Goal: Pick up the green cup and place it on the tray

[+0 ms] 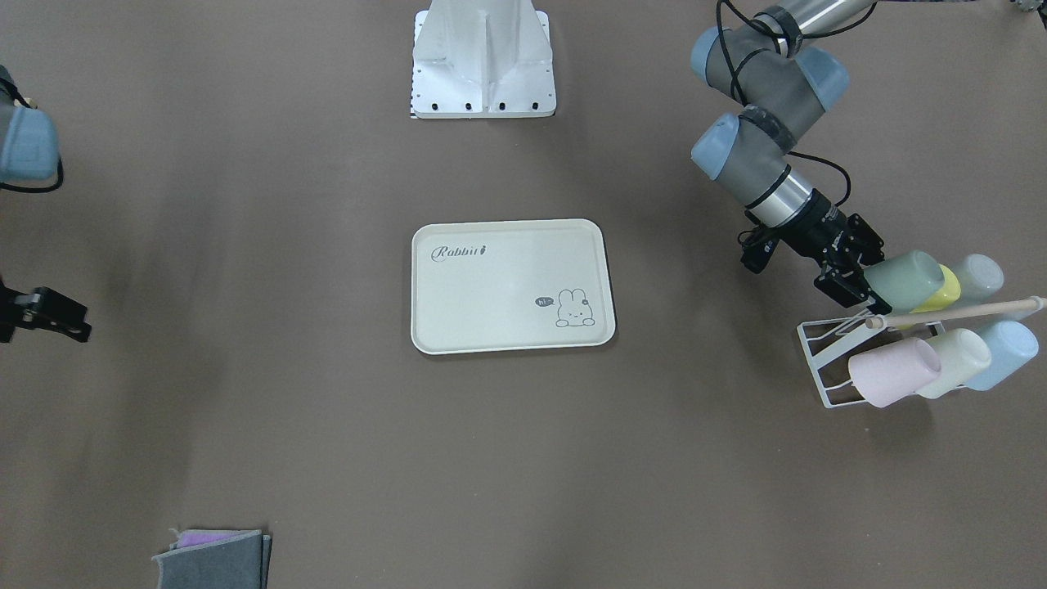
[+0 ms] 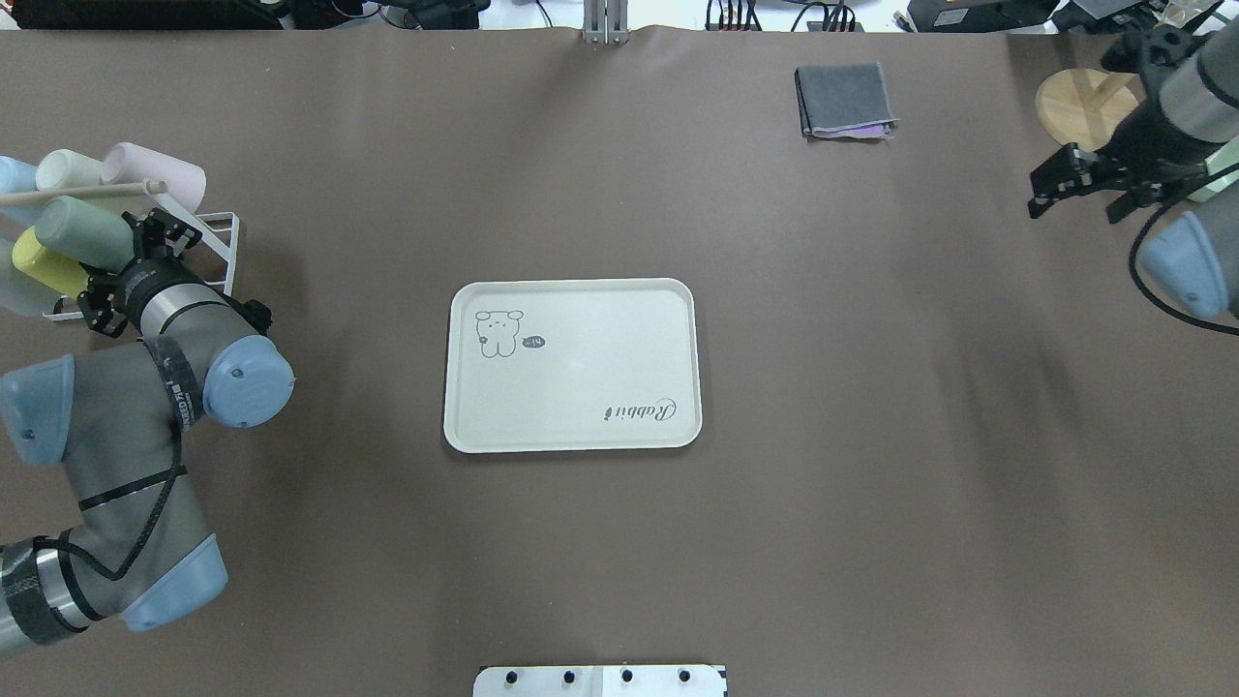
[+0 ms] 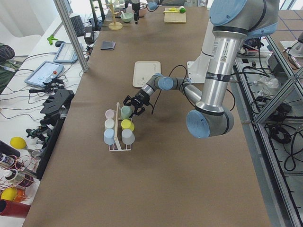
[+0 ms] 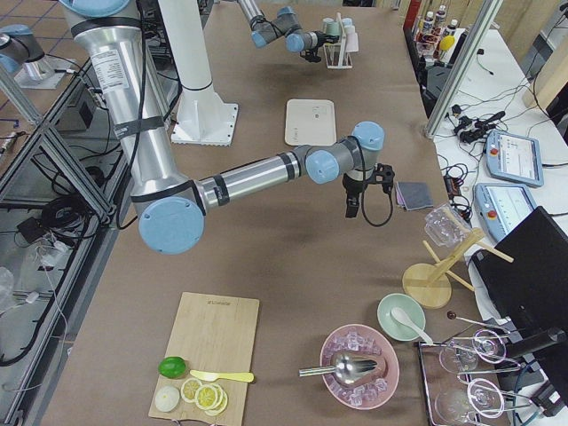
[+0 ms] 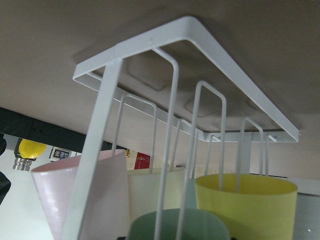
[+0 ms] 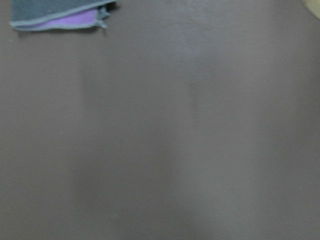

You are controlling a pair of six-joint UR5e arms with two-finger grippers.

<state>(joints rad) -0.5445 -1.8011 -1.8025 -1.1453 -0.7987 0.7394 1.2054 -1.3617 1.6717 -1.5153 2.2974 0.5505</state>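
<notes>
Green cup (image 5: 177,226) on rack (image 5: 210,45); left gripper (image 1: 863,274) astride its end, grip uncertain

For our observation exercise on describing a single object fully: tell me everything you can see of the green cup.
The green cup is a matte, pastel sage-green tumbler, seemingly plastic, handleless and slightly tapered. It sits tilted on a prong of the white wire rack, mouth towards the rack's base, in the row nearer the robot, beside a yellow cup. The left gripper straddles its mouth end; whether the fingers press it cannot be told.
</notes>
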